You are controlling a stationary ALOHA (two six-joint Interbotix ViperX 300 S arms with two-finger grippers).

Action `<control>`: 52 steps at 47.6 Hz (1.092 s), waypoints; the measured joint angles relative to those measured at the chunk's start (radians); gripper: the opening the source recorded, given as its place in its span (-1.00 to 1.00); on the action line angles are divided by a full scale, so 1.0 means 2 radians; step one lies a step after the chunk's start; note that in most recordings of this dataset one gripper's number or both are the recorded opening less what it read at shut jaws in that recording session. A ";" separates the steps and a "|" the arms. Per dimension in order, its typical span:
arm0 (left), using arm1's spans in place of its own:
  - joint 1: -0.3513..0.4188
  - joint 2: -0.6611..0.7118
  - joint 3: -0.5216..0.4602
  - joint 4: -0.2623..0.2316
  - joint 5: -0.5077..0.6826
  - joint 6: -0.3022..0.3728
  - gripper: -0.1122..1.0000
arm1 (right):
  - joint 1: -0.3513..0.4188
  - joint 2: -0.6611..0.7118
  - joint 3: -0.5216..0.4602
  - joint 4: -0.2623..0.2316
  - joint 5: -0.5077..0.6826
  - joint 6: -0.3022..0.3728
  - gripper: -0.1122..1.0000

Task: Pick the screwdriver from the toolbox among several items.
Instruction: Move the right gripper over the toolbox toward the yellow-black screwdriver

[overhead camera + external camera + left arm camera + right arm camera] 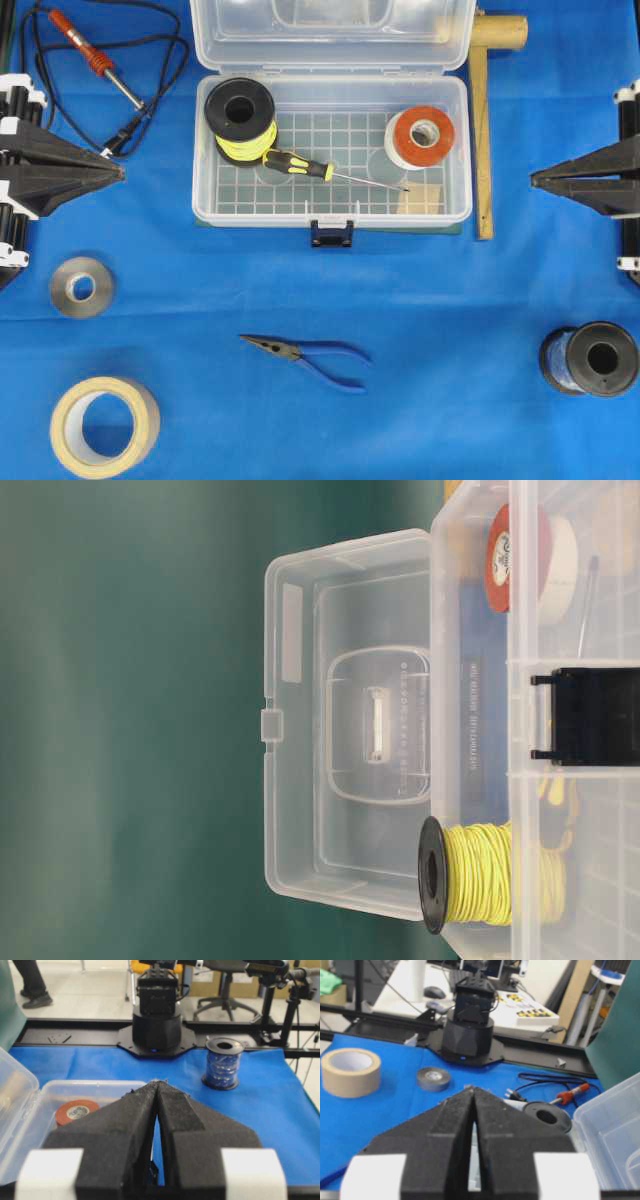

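Observation:
The screwdriver [305, 166], black-and-yellow handle and thin silver shaft, lies in the open clear toolbox [330, 212], its tip pointing right. Beside it sit a black spool of yellow wire [241, 118], an orange-red tape roll [420, 137] and a small wooden block [420, 199]. My left gripper [120, 172] is shut and empty at the left edge, well clear of the box. My right gripper [534, 181] is shut and empty at the right edge. The tape roll shows in the left wrist view [76, 1111] and the wire spool in the right wrist view [547, 1116].
Blue-handled pliers [312, 358] lie in front of the box. A soldering iron [95, 60] with black cord lies at back left. A grey tape roll [81, 287] and tan tape roll [104, 425] sit front left, a blue wire spool [590, 358] front right, a wooden mallet [484, 120] right of the box.

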 measured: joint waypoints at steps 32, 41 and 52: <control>0.007 0.004 0.001 -0.014 0.015 0.002 -0.80 | -0.086 0.193 -0.193 0.028 0.225 0.111 -0.80; 0.008 0.005 0.002 -0.014 0.015 0.002 -0.80 | -0.100 0.278 -0.262 0.028 0.287 0.131 -0.78; 0.012 0.005 0.007 -0.013 0.015 0.002 -0.80 | -0.109 0.397 -0.354 0.024 0.369 0.158 0.24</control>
